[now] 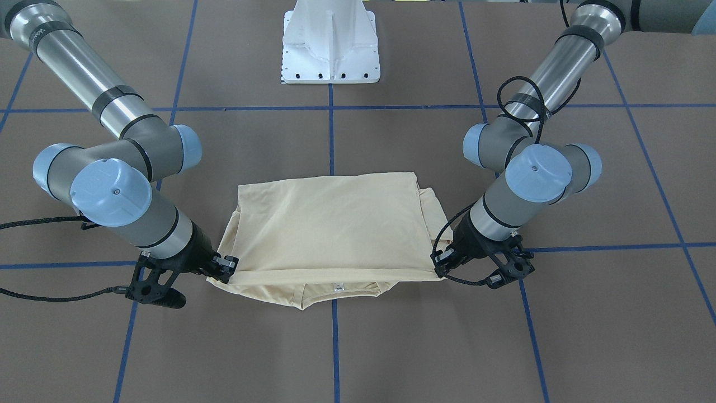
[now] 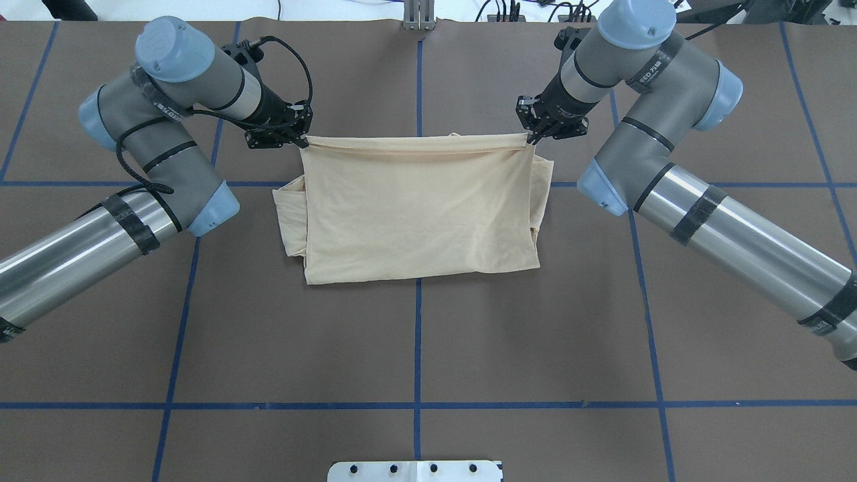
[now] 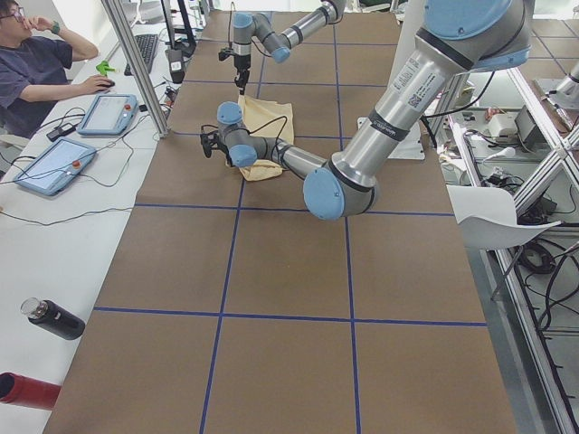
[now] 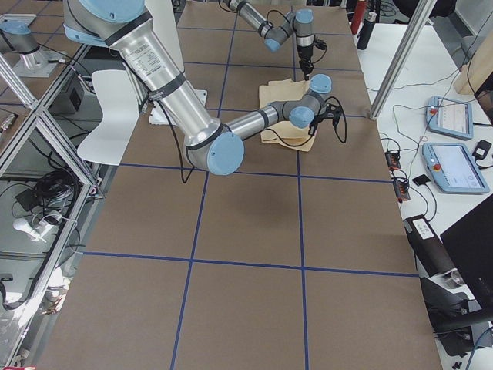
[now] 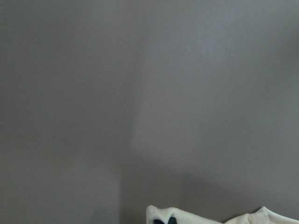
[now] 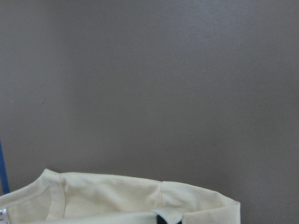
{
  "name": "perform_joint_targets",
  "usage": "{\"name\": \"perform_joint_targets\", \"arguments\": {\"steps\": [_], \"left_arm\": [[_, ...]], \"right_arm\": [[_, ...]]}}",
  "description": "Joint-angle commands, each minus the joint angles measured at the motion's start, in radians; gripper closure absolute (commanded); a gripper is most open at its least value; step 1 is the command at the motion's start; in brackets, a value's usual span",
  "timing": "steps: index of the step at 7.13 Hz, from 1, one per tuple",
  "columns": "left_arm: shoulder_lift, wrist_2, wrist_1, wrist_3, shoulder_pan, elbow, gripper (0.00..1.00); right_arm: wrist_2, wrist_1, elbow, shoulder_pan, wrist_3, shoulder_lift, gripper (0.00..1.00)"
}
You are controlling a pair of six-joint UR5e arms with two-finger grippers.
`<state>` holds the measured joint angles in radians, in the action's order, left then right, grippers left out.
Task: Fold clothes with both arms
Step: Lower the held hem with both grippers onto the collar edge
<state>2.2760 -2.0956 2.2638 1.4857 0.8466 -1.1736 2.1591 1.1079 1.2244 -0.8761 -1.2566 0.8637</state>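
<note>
Overhead exterior: left end effector (image 2: 301, 138) pinched shut on shirt (image 2: 418, 207) at one corner of far edge; right end effector (image 2: 532, 137) clamped on opposite corner. Edge stretched taut between them, low over desk (image 2: 415, 335). Shirt folded, remainder flat on desk centre, on robot's side of both end effectors. Collar with white neck label (image 1: 337, 287) lies beneath held edge. Left arm (image 2: 167, 161), right arm (image 2: 669, 187): forearms angled inward from either side, wrists bent down to cloth.
</note>
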Motion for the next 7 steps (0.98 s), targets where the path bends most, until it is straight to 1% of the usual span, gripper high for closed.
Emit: {"name": "perform_joint_targets", "arguments": {"steps": [1, 3, 4, 5, 6, 7], "left_arm": [[0.014, -0.001, -0.001, 0.007, 0.0, -0.007, 1.0], [0.013, -0.006, -0.003, 0.005, 0.0, -0.023, 1.0], [0.007, -0.007, -0.007, 0.004, 0.0, -0.037, 1.0], [0.004, -0.009, -0.003, -0.01, 0.0, -0.044, 0.35], [-0.001, -0.008, -0.01, -0.01, 0.002, -0.079, 0.01], [-0.036, -0.008, -0.013, -0.012, 0.003, -0.125, 0.0]], "right_arm": [[-0.001, -0.003, 0.003, 0.003, -0.001, -0.008, 1.0], [0.001, -0.005, 0.004, 0.006, -0.003, -0.009, 1.0], [0.001, -0.005, 0.004, 0.006, -0.01, -0.008, 0.76], [-0.002, -0.005, 0.004, 0.006, -0.007, -0.008, 0.02], [-0.002, -0.008, 0.004, 0.006, -0.009, -0.006, 0.0], [-0.002, -0.008, 0.006, 0.005, -0.003, -0.003, 0.0]]}}
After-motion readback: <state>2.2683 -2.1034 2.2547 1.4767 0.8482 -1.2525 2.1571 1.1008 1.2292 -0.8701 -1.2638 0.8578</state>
